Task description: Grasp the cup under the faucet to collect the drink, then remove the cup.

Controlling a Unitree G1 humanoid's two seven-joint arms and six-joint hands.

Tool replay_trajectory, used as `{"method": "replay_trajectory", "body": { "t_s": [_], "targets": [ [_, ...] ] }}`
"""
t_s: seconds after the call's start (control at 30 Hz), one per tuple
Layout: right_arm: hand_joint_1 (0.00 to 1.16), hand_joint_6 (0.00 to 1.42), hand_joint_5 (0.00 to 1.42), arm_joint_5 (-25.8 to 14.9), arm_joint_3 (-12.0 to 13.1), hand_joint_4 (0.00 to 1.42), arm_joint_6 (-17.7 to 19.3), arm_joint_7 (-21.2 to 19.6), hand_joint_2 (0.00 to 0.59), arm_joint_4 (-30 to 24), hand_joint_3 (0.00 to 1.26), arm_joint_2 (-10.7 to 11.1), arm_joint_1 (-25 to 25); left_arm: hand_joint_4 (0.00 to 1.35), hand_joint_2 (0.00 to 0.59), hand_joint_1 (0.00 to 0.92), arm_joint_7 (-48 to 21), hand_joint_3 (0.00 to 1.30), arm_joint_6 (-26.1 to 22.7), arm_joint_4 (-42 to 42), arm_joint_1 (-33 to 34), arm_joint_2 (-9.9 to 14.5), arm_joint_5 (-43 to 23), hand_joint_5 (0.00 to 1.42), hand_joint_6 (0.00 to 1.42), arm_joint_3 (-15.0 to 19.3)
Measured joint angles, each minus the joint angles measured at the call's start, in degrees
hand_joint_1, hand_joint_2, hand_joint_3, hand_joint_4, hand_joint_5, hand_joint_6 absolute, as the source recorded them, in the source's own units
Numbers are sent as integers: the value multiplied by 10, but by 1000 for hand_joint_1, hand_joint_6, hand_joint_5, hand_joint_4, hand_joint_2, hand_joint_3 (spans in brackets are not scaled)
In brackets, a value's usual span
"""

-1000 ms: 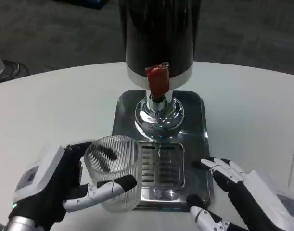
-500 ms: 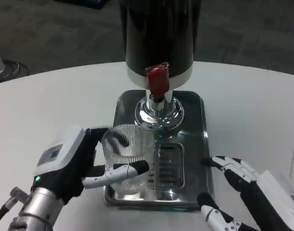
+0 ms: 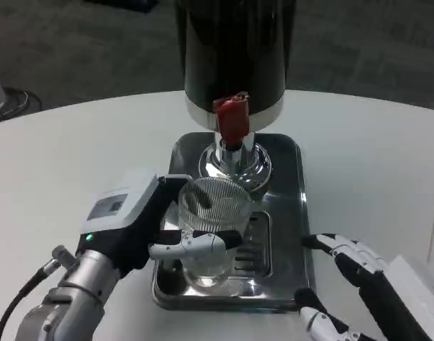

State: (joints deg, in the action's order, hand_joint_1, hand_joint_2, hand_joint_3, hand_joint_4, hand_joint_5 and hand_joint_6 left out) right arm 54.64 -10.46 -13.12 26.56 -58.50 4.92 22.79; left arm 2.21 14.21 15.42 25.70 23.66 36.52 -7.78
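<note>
Our left hand (image 3: 142, 227) grips the ribbed glass cup (image 3: 214, 229) over the drip tray (image 3: 288, 213), just short of the red-levered faucet (image 3: 231, 121), while our right hand (image 3: 362, 284) waits open; next, we judge, nudge it under the spout.

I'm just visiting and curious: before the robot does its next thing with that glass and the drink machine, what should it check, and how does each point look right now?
1. Left hand holds the ribbed cup: ok, fingers wrap its side.
2. Cup upright: ok.
3. Cup above the steel drip tray: ok.
4. Cup rim directly beneath the faucet with the red lever: cannot tell; it looks slightly forward of it.
5. Right hand free for the lever: ok, open beside the tray.
6. Drink in cup: not ok, it looks empty.
</note>
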Motion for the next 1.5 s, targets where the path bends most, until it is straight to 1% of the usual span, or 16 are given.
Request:
{"method": "replay_trajectory", "body": {
  "t_s": [0.17,0.3,0.37,0.47,0.6,0.7,0.77,0.83,0.93,1.07,1.13,1.17,1.3,1.4,1.5],
  "targets": [
    [259,112,72,0,-1,96,3,0,479,0,178,0,1,1162,162,377,11,1064,-8,12,13,0,5,1366,1424,-6],
    [260,112,72,-1,-8,96,10,0,479,-2,178,0,11,1160,162,377,23,1064,-15,13,21,0,17,1364,1424,-21],
    [260,112,72,-1,-8,96,10,0,479,-2,178,0,14,1160,162,377,25,1064,-16,13,22,0,21,1364,1424,-24],
    [260,113,72,-4,-6,96,11,0,479,-3,178,1,17,1148,162,376,26,1049,-22,13,28,0,25,1327,1424,-33],
    [260,113,72,-12,-3,96,11,0,479,-3,178,2,17,1078,161,367,26,995,-35,11,38,0,28,1256,1410,-48],
    [260,113,73,-14,0,96,11,0,479,-4,182,3,17,952,149,332,22,899,-48,7,43,0,28,1136,1360,-55],
    [260,113,73,-17,0,96,11,0,479,-4,184,3,17,903,140,313,20,859,-53,5,43,1,28,1096,1351,-58],
    [260,113,76,-21,1,96,11,0,479,-4,185,3,17,763,126,272,20,769,-60,1,43,1,27,956,1283,-61],
    [260,114,80,-22,1,96,11,0,479,-4,186,3,17,646,118,240,20,701,-65,-2,43,2,27,827,1187,-63],
    [260,122,83,-22,1,96,11,0,479,-4,193,3,16,578,110,224,20,660,-73,-6,43,5,28,745,1140,-64],
    [261,124,84,-22,1,100,11,0,479,-3,195,3,16,504,106,215,21,625,-77,-8,42,6,28,673,1061,-64],
    [261,125,84,-22,1,101,11,0,479,-3,195,2,15,491,106,209,21,610,-78,-9,42,7,28,657,1051,-65],
    [261,127,90,-22,1,104,11,0,479,-3,196,2,13,477,101,201,21,603,-82,-13,41,9,37,638,1014,-65],
    [261,127,94,-22,1,105,11,0,479,-3,196,2,11,441,93,191,21,556,-82,-14,41,9,40,607,975,-65],
    [261,128,103,-23,2,106,10,1,479,-3,202,1,11,370,87,179,19,492,-86,-14,37,10,45,522,852,-68]
  ]
}}
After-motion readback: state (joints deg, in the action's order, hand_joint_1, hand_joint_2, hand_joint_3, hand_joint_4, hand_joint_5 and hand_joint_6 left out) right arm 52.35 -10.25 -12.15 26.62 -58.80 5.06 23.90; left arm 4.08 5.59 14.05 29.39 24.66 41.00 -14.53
